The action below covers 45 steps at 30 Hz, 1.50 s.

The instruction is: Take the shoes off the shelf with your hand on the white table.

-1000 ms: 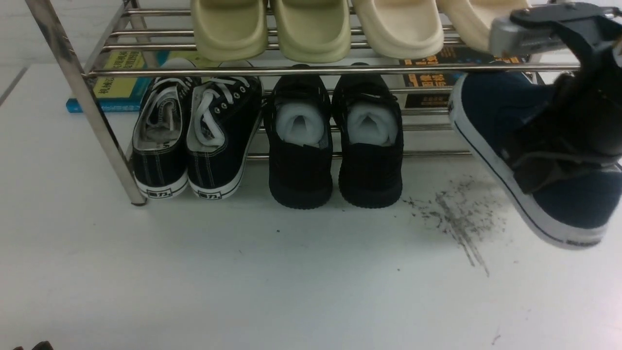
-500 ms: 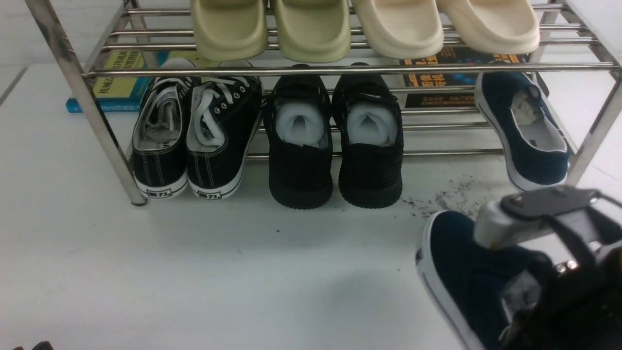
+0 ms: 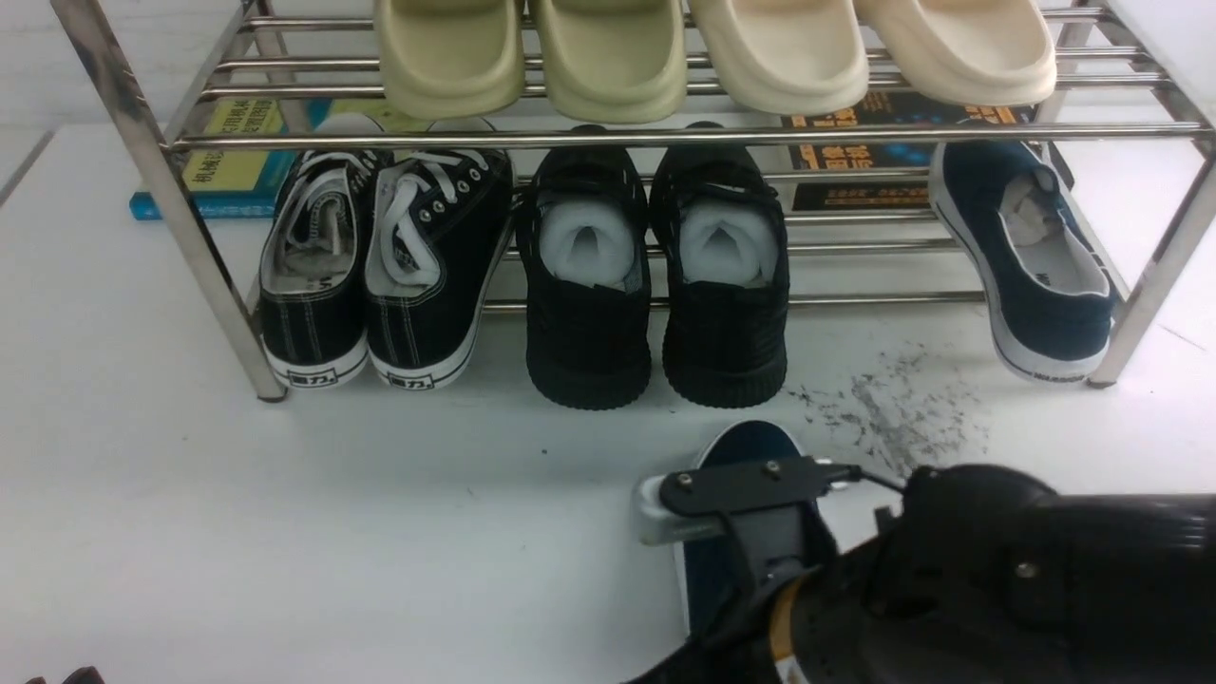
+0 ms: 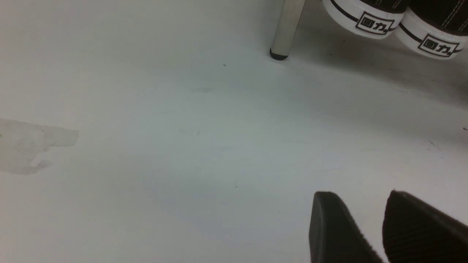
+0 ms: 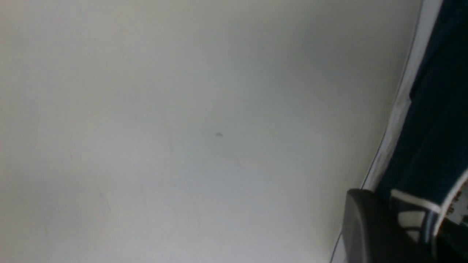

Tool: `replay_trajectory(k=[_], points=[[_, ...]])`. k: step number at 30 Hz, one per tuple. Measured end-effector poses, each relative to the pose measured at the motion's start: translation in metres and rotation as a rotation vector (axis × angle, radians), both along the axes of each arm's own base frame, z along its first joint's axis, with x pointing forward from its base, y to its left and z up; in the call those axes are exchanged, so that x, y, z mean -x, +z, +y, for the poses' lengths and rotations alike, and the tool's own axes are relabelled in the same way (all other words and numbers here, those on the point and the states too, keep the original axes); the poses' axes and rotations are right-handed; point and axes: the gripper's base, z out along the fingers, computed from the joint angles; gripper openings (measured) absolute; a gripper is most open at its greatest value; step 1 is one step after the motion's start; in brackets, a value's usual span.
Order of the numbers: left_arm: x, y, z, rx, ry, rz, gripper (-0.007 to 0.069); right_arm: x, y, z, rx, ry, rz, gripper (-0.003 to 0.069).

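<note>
The navy slip-on I'm after is off the shelf and sits at about six o'clock in my front view. Its toe points to twelve o'clock, toward the rack. My right arm hides most of it, so I cannot tell whether its sole touches the worktop. My right pincer is clamped on it. The right wrist view shows one dark finger against the shoe's outer side, by the white-trimmed collar. The dark scuff streaks lie just beside the toe at three o'clock. The other navy slip-on is at two o'clock from it, on the lower tier at the right end. Its heel faces me, it has paper stuffing inside, and it is close to the right front leg. The all-black shoes are at twelve o'clock on the same tier, and the black lace-up sneakers are at ten. The upper tier holds pale green slides and cream slides. A yellow book and a dark book lie behind the rack. My left pincer hangs low over bare worktop, its fingers parted with nothing between them. Its camera also shows the rack's left front leg.
</note>
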Motion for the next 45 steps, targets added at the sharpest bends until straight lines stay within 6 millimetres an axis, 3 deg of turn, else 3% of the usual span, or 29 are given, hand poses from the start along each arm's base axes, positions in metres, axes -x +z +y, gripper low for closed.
replay_trajectory(k=[5,13,19,23,33,37,41,42,44,45], points=[[0.000,0.000,0.000,0.000,0.000,0.000,0.0243,-0.010,-0.007,0.017,0.013,0.003,0.004,0.0032],[0.000,0.000,0.000,0.000,0.000,0.000,0.0243,-0.020,0.014,0.034,-0.016,0.018,-0.028,0.0036],[0.000,0.000,0.000,0.000,0.000,0.000,0.0243,-0.018,0.015,0.041,-0.040,0.052,-0.058,0.0036],[0.000,0.000,0.000,0.000,0.000,0.000,0.0243,-0.007,0.004,0.050,-0.016,0.095,-0.046,0.0038],[0.000,0.000,0.000,0.000,0.000,0.000,0.0243,-0.008,-0.017,0.062,-0.033,0.088,-0.042,0.0059],[0.000,0.000,0.000,0.000,0.000,0.000,0.0243,-0.008,-0.016,0.063,-0.047,0.090,-0.049,0.0118],[0.000,0.000,0.000,0.000,0.000,0.000,0.0243,-0.009,-0.015,0.065,-0.067,0.091,-0.058,0.0300],[0.000,0.000,0.000,0.000,0.000,0.000,0.0243,-0.008,-0.015,0.065,-0.068,0.092,-0.059,0.0310],[0.000,0.000,0.000,0.000,0.000,0.000,0.0243,-0.009,-0.009,0.065,-0.059,0.091,-0.058,0.0442],[0.000,0.000,0.000,0.000,0.000,0.000,0.0243,-0.009,-0.008,0.065,-0.057,0.091,-0.057,0.0451]])
